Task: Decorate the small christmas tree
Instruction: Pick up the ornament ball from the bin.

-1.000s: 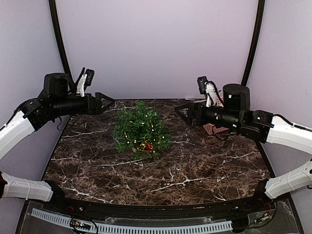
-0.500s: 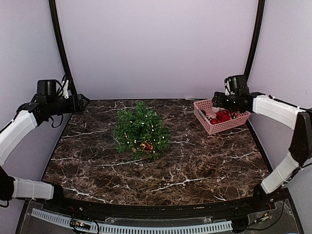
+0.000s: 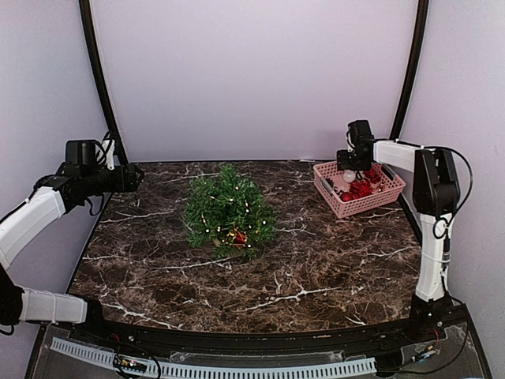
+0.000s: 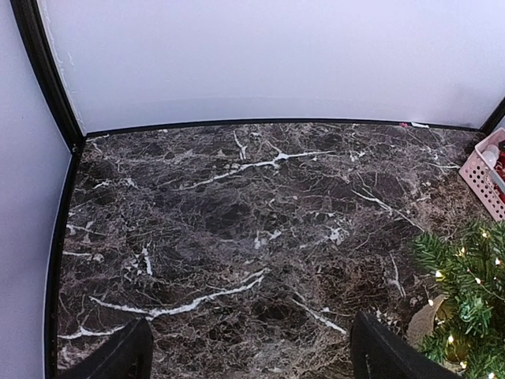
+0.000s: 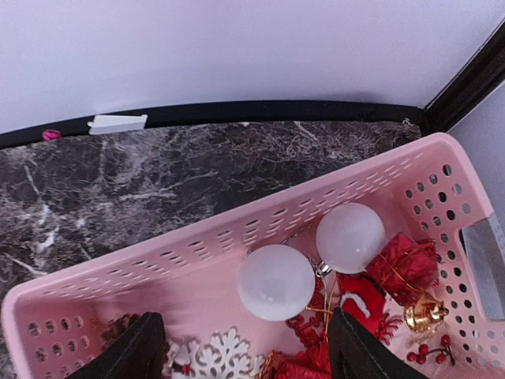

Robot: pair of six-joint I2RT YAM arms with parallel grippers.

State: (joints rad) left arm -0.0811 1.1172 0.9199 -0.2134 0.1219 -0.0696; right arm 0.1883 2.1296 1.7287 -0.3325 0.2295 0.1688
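Note:
The small christmas tree [image 3: 229,209] stands left of the table's middle, dark green with tiny lit lights and a red and gold ornament low at its front. Its branches show at the lower right of the left wrist view [image 4: 465,308]. My left gripper [image 3: 134,175] hangs open over the back left of the table, well clear of the tree, with only bare marble between its fingertips [image 4: 387,355]. My right gripper [image 3: 347,162] hovers open over the pink basket [image 3: 355,209]. Just ahead of its jaws lie two white ball ornaments [image 5: 276,282] [image 5: 349,237].
The pink basket [image 5: 197,237] at the back right also holds a white snowflake [image 5: 225,355], a red gift box [image 5: 410,264], a gold bell [image 5: 426,313] and other red ornaments. Black frame posts rise at both back corners. The marble table [image 3: 300,268] has a raised black edge.
Both arms have drawn away from the tree. The right arm swung out to the back right, now over the basket, and the left arm pulled back to the left edge.

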